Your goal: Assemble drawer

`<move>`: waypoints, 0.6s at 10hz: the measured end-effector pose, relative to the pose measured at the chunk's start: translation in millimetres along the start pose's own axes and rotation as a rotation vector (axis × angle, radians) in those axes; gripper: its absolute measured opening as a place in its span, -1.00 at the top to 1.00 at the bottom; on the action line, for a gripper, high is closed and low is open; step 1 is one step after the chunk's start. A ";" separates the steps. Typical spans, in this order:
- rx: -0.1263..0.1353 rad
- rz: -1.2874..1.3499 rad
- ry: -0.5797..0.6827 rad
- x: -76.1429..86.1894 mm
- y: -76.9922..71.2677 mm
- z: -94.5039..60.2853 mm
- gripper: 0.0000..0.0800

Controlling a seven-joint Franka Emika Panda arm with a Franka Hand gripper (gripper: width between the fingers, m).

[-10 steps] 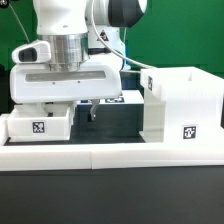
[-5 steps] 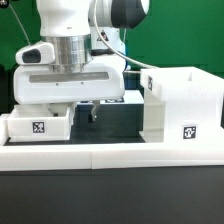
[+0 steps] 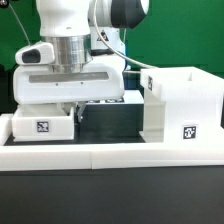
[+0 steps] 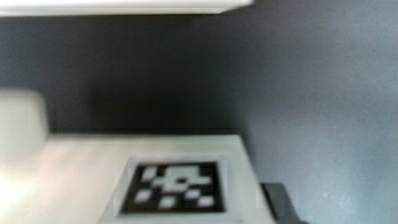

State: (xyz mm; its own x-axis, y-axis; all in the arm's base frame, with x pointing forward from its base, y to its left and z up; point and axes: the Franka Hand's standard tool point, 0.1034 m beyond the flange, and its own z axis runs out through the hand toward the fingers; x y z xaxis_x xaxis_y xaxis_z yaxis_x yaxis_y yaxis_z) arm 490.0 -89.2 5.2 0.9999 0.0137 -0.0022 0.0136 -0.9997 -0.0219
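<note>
Claw [image 3: 80, 112] is held at tray [image 3: 40, 127] wall near worktop [image 3: 115, 126] edge, exterior view's left, presumably for gripping; it is nearly closed; whether still closing cannot be told.

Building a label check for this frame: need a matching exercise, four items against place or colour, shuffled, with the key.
Things:
1 tray
2 box
3 border wall
4 table

Matches:
A black
B exterior view's right
C exterior view's left
D long and low, across the front

Pairs: 1-C; 2-B; 3-D; 4-A
</note>
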 end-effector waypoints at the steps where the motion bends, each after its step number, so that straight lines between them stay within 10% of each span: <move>1: 0.000 0.000 0.000 0.0 0.0 0.0 0.90; 6: 0.000 0.000 0.000 0.0 0.0 0.0 0.90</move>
State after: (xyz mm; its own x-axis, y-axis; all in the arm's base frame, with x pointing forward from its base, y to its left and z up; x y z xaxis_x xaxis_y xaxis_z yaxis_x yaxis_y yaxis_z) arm 490.0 -89.2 5.2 0.9999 0.0137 -0.0022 0.0136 -0.9997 -0.0219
